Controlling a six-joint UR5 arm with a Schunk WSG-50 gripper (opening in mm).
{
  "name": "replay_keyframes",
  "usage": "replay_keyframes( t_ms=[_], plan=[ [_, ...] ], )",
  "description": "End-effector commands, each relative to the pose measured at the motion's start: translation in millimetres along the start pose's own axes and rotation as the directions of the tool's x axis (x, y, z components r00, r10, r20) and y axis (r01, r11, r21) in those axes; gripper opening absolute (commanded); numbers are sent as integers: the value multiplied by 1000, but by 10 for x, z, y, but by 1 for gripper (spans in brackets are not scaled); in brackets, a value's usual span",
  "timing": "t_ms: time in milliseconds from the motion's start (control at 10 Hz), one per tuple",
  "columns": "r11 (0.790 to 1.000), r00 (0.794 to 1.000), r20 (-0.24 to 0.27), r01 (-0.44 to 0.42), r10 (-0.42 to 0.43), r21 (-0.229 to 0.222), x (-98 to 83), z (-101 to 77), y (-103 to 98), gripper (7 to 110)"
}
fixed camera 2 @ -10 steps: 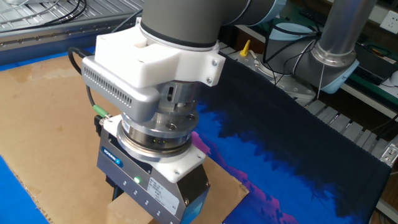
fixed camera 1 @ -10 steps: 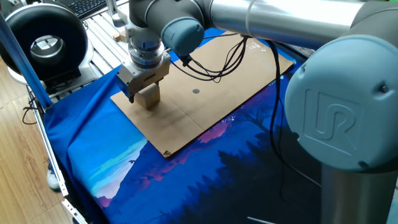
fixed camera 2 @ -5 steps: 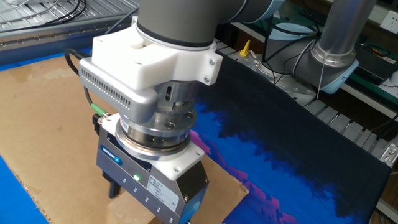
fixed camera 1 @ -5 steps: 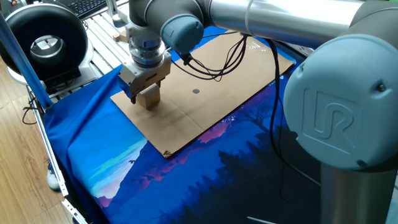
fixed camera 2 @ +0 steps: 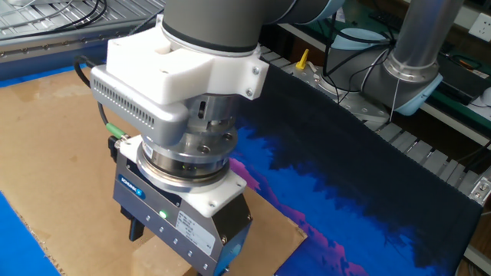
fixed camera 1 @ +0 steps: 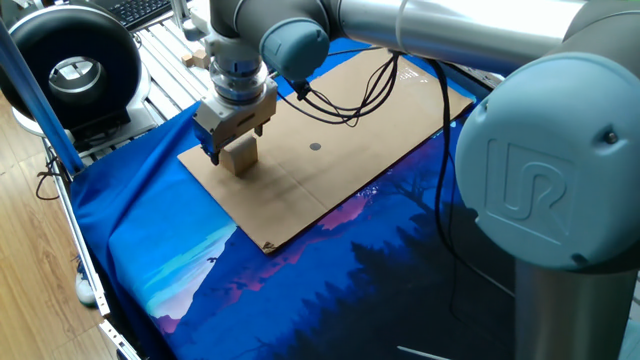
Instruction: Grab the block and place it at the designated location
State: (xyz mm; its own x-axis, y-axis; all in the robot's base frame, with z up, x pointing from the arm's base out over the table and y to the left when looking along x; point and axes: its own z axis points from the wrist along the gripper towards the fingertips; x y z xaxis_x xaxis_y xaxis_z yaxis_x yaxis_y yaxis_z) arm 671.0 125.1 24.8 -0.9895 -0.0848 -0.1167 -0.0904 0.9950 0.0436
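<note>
Gripper (fixed camera 1: 232, 150) open above block (fixed camera 1: 239, 158) near board's (fixed camera 1: 330, 170) left end, block resting on the surface, dot (fixed camera 1: 315, 147) well apart to the right; risk imo: shallow grip, so block could twist/slip in transit & land off-dot.

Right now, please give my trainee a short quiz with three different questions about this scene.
1. True or false: the block sits on the cardboard board.
2. Multiple choice: the end effector is A) directly above the block, B) over the dark dot, C) off the board.
3. Fill in: the cloth under the board is mostly ____.

Key: 1 true; 2 A; 3 blue.
</note>
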Motion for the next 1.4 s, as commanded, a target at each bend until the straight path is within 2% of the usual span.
replay_keyframes(
  t_ms=[0, 200, 300, 700, 1000, 1300],
  plan=[
    [998, 999, -3, -37, 37, 54, -11, -25, -157, 88],
    [998, 999, 2, -49, 49, 33, -25, -24, -104, 88],
    [998, 999, 5, -47, 47, 35, -33, -26, -109, 7],
    [999, 999, 7, -48, 48, 22, -39, -27, -80, 7],
    [1000, 1000, 22, -2, 2, 13, -83, -40, -92, 7],
    [998, 1000, 11, 28, -29, 60, -59, -30, -220, 7]
  ],
)
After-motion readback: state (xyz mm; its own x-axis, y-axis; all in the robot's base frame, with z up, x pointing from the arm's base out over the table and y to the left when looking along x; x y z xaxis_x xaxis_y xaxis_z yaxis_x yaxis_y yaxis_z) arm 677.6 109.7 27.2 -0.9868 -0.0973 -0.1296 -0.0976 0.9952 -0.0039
